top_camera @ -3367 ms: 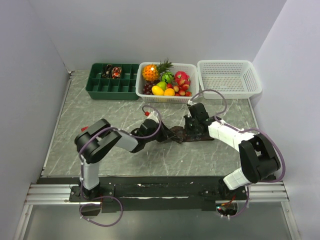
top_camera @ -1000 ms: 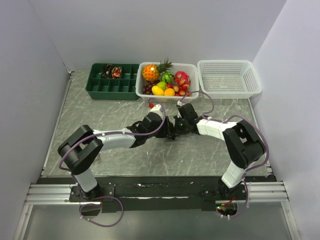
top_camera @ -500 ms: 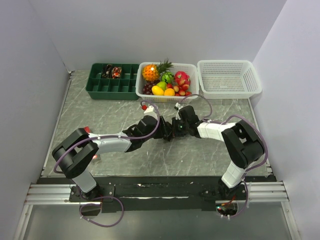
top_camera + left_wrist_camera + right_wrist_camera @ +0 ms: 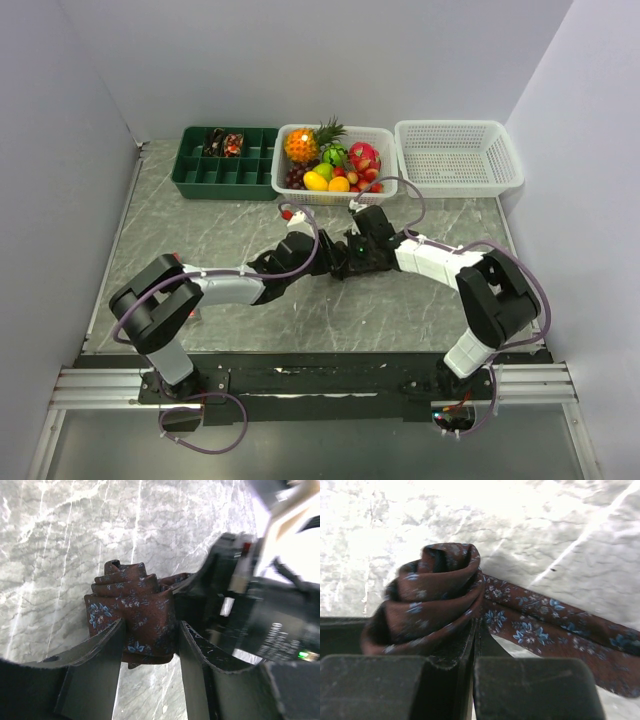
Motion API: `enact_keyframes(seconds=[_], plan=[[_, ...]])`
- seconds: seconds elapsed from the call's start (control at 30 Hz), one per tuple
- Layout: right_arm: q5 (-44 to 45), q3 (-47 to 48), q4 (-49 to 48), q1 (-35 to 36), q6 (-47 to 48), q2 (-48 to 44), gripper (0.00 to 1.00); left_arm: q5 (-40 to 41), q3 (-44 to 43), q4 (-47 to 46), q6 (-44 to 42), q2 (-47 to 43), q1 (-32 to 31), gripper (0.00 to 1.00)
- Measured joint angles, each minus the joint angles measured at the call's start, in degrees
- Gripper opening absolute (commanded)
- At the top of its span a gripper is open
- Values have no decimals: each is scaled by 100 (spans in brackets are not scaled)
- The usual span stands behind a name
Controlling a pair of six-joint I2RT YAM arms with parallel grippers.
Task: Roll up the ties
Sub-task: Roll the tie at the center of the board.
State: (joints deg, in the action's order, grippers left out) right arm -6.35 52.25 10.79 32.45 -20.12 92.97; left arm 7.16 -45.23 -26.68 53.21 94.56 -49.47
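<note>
One dark brown tie (image 4: 131,611) with small blue flowers is wound into a coil on the marble table. My left gripper (image 4: 150,627) straddles the coil's lower part, a finger on each side. In the right wrist view the coil (image 4: 427,607) rests over the left finger, and its loose tail (image 4: 555,625) runs off to the right. My right gripper (image 4: 476,622) is shut where the tail leaves the coil. From above, both grippers (image 4: 328,260) (image 4: 348,258) meet at mid-table and hide the tie. More rolled ties (image 4: 222,145) sit in a green tray (image 4: 225,180).
A white basket (image 4: 283,160) of toy fruit stands behind the grippers, and another white basket (image 4: 460,124) with nothing in it at the back right. Grey walls close in the table on the left, right and back.
A few seconds ago the tie lay partly spread between the grippers; now it is a tight coil. In the last second the right gripper shifted sideways, and the right elbow swung slightly outward.
</note>
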Motion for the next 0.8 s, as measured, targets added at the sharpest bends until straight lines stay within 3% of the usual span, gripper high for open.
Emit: enact_keyframes(seconds=[0.8], plan=[[981, 48, 831, -205, 330, -673, 0, -284, -605, -129, 46, 605, -122, 55]])
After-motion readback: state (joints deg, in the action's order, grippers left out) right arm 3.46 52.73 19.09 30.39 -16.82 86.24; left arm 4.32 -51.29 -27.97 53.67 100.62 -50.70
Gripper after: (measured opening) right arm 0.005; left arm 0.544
